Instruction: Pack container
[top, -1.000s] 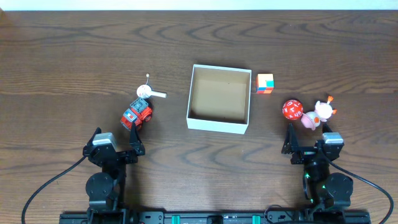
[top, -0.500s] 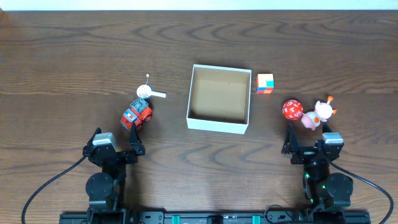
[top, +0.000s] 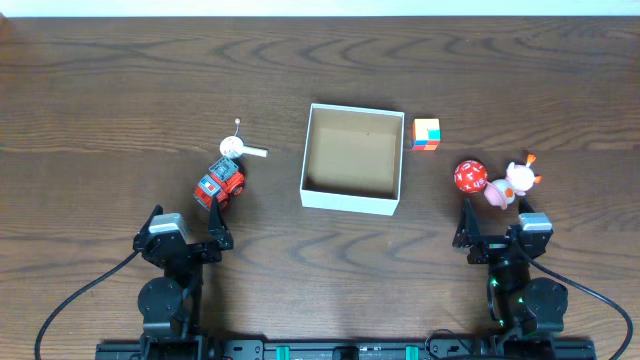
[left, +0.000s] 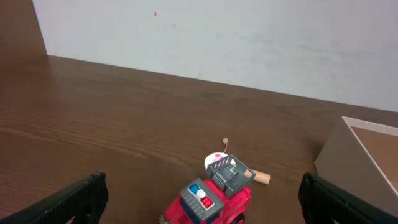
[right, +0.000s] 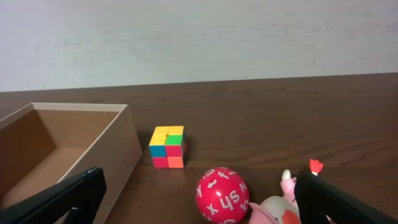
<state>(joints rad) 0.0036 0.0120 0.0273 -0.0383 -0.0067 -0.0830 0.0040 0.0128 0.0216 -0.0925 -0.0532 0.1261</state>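
The container (top: 352, 198), a shallow white-walled box with a brown inside, stands empty at mid table; it also shows in the right wrist view (right: 118, 140) and the left wrist view (left: 339, 155). A red toy fire truck (top: 220, 183) (left: 211, 199) and a small white toy with a stick (top: 238, 148) (left: 217, 162) lie to its left. A colourful cube (top: 426, 134) (right: 167, 147), a red lettered ball (top: 470, 176) (right: 222, 194) and a pink toy animal (top: 510, 183) (right: 277, 208) lie to its right. My left gripper (top: 188, 235) (left: 202, 202) is open just before the truck. My right gripper (top: 495, 232) (right: 199, 202) is open before the ball.
Both arm bases (top: 165, 300) (top: 525, 300) sit at the table's front edge. A white wall (left: 217, 37) rises behind the table's far edge. Dark wooden tabletop (top: 120, 100) surrounds the toys.
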